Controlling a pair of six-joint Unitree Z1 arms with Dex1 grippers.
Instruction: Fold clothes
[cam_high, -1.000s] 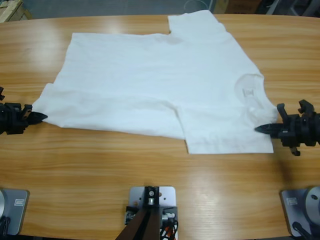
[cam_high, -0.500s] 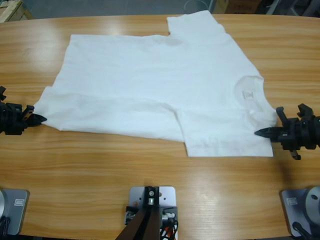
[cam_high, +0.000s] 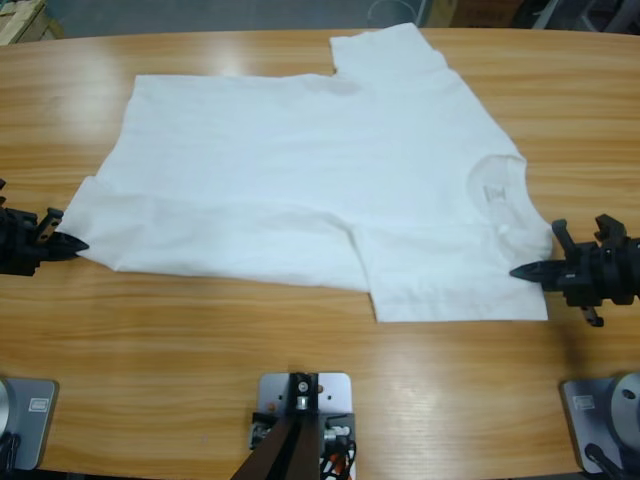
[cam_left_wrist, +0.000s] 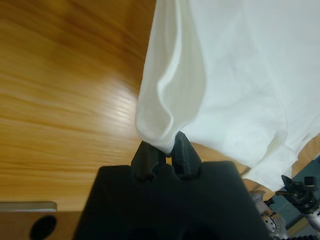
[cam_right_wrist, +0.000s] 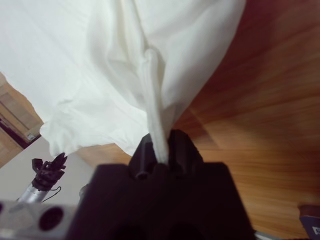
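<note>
The white T-shirt (cam_high: 310, 170) lies spread across the wooden table (cam_high: 300, 350), neck (cam_high: 495, 190) to the right and hem to the left, one sleeve at the far edge. My left gripper (cam_high: 78, 245) is shut on the near hem corner at the table's left. In the left wrist view the cloth (cam_left_wrist: 170, 95) bunches up from the pinched jaws of the left gripper (cam_left_wrist: 165, 152). My right gripper (cam_high: 518, 271) is shut on the shirt's edge beside the neck, and a ridge of fabric (cam_right_wrist: 152, 95) runs into the right gripper (cam_right_wrist: 160, 150).
Bare wood stretches in front of the shirt toward the near edge. Each wrist view shows the other arm's gripper small in the distance (cam_left_wrist: 300, 192) (cam_right_wrist: 50, 172). Room clutter lies beyond the far table edge.
Both grippers have slid a little toward the table's near edge, dragging the shirt's near side with them. The shirt's far side has also slid a little the same way.
</note>
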